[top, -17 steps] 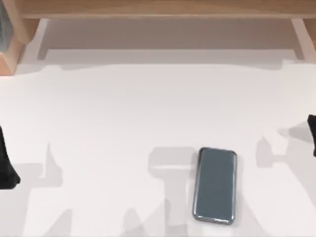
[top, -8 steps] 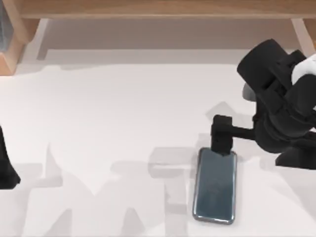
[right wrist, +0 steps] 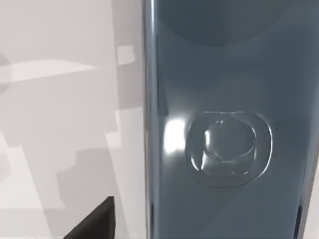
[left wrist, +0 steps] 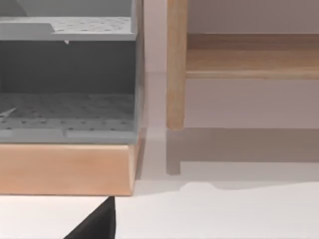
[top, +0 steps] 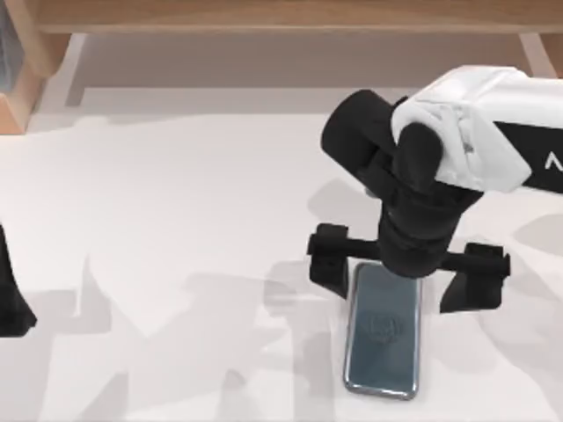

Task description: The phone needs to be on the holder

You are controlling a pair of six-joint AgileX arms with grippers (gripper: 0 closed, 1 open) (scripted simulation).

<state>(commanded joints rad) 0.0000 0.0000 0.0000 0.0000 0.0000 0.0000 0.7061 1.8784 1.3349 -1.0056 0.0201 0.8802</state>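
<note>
The phone point(top: 383, 338) lies flat on the white table, long side running near to far, its dark grey-blue glass facing up. My right gripper point(top: 403, 271) hangs over the phone's far end, open. One black finger point(top: 330, 259) is left of the phone and the other point(top: 475, 280) is right of it, the left one closer to the phone's edge. In the right wrist view the phone's point(right wrist: 224, 74) glossy face with a round emblem sits close below, and a dark fingertip point(right wrist: 97, 224) shows beside it. The holder is out of view. My left arm point(top: 10, 294) is parked at the table's left edge.
A wooden shelf frame point(top: 281, 18) runs along the back of the table. A grey perforated rack point(left wrist: 67, 109) on a wooden base point(left wrist: 65, 169) stands at the far left, with a wooden post point(left wrist: 175, 64) beside it. The white tabletop point(top: 176, 220) spreads left of the phone.
My right arm has swung in from the table's right edge and now stands over the phone's far end with its fingers spread on both sides. The phone and my left arm have not moved.
</note>
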